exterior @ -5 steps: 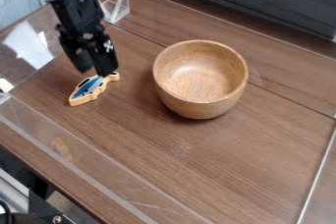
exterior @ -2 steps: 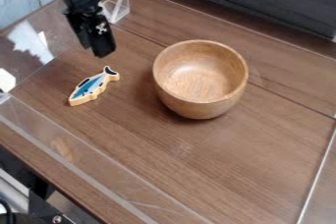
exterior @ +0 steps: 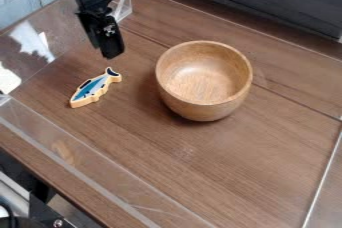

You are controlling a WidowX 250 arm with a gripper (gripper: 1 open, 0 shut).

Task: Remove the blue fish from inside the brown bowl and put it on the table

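Observation:
The blue fish (exterior: 92, 88) lies flat on the table (exterior: 201, 162), to the left of the brown bowl (exterior: 205, 80); nothing shows inside the bowl. My gripper (exterior: 107, 48) hangs above and behind the fish, clear of it, pointing steeply down. Its black fingers stand apart with nothing between them. Only the lower part of the arm shows, coming in from the top left corner.
A clear raised edge (exterior: 54, 162) borders the table along the left and front. A small clear stand (exterior: 123, 6) sits at the back left, close behind the gripper. A white patch (exterior: 7, 80) lies at the left edge.
The gripper has lifted off the fish and drawn back toward the far left, leaving the fish lying on the table. The bowl has not moved.

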